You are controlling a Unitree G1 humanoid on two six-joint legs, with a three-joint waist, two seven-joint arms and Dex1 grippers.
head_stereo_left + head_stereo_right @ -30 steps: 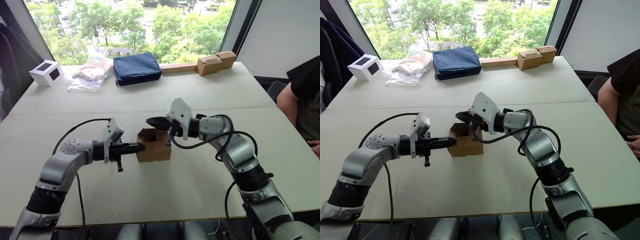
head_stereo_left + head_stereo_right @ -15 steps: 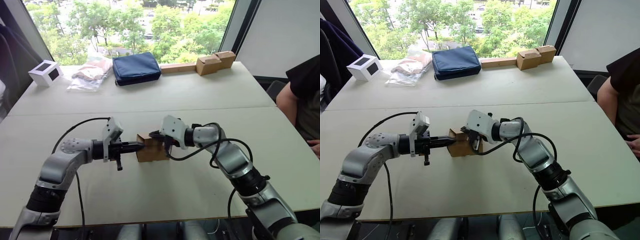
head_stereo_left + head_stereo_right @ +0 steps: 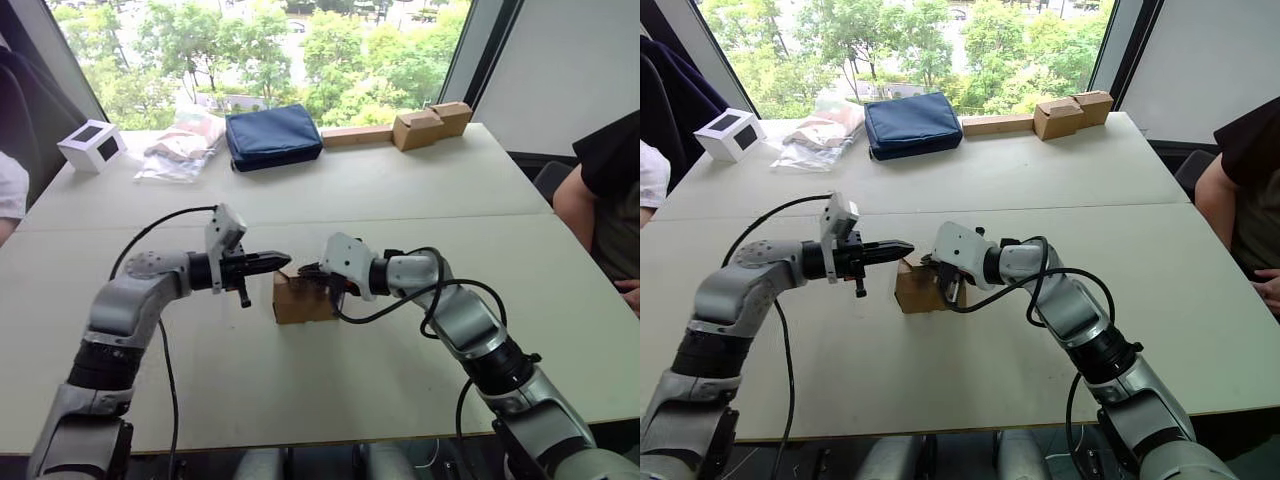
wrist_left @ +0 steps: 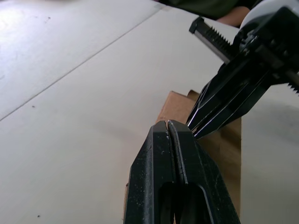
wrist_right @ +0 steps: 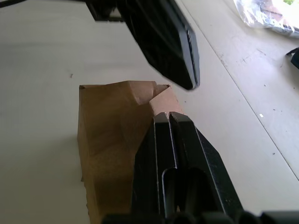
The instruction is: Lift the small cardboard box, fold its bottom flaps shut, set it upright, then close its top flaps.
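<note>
From the head, a pale table (image 3: pixel 400 190) before a tree-filled window; the small cardboard box (image 3: pixel 300 298) sits mid-table between both arms. Left wrist view: the left gripper (image 4: pixel 168 125), clenched empty, hovers above the box. Right wrist view: the right gripper (image 5: pixel 169 115), clenched, presses the top flaps (image 5: pixel 140 93).

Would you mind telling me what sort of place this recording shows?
Probably an office or meeting room: a wide pale table by a big window over green trees, and a seated person at the table's edge.
</note>
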